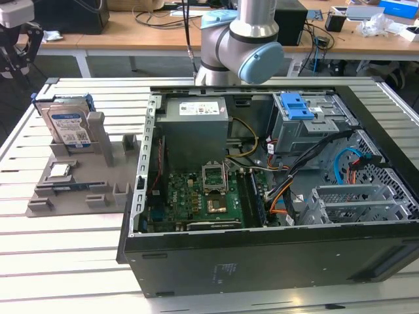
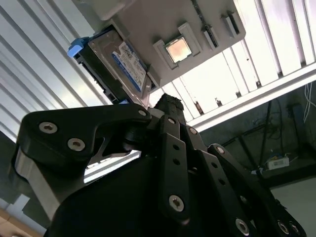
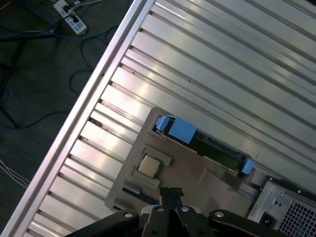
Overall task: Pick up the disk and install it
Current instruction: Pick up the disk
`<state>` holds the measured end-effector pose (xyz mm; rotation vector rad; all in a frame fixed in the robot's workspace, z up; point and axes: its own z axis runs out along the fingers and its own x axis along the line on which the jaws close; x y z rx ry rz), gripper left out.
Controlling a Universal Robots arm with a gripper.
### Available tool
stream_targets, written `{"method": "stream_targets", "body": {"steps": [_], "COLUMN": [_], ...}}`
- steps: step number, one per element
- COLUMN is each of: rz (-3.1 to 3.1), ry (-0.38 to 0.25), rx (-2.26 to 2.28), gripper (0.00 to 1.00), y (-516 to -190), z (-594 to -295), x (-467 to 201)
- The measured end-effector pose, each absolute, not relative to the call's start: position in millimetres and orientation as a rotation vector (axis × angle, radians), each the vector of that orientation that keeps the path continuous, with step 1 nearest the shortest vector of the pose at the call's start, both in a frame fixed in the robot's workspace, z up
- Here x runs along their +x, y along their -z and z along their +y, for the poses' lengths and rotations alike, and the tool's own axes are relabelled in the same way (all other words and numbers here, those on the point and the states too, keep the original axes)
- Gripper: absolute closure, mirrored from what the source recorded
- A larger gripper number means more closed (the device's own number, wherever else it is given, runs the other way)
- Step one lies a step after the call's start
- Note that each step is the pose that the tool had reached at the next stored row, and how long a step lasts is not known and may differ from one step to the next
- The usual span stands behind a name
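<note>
Hovering above grey holder point(image 3: 207, 177), gripper point(image 3: 171, 191) closed, empty — disk point(image 3: 207, 144) upright there, untouched.

Ribbed metal desk point(image 3: 207, 54) runs diagonally, w/ dark floor point(image 3: 29, 98) beyond its edge carrying cables point(image 3: 44, 37) & a white power strip point(image 3: 69, 15). Grey tray point(image 3: 197, 177) sits on the desk. Disk point(image 3: 217, 149) stands on edge in it, seen from above, blue rails at both ends. Small square silver chip point(image 3: 149, 166) lies in a tray recess nr the disk, not touching it. Black gripper point(image 3: 171, 193) hangs over the tray close to the chip, fingers point(image 3: 165, 192) together w/ nothing btwn them. Corner of a computer case point(image 3: 284, 212) w/ vent grille is just beside the tray.
</note>
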<state>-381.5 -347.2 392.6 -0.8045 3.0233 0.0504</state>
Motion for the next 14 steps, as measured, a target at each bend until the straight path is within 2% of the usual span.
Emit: {"method": "stream_targets", "body": {"steps": [14], "rz": [2.963], "ry": [-0.048], "rx": [-1.013], "gripper": [0.89], "y": [-392.6], "z": [-347.2], "x": [-381.5]}}
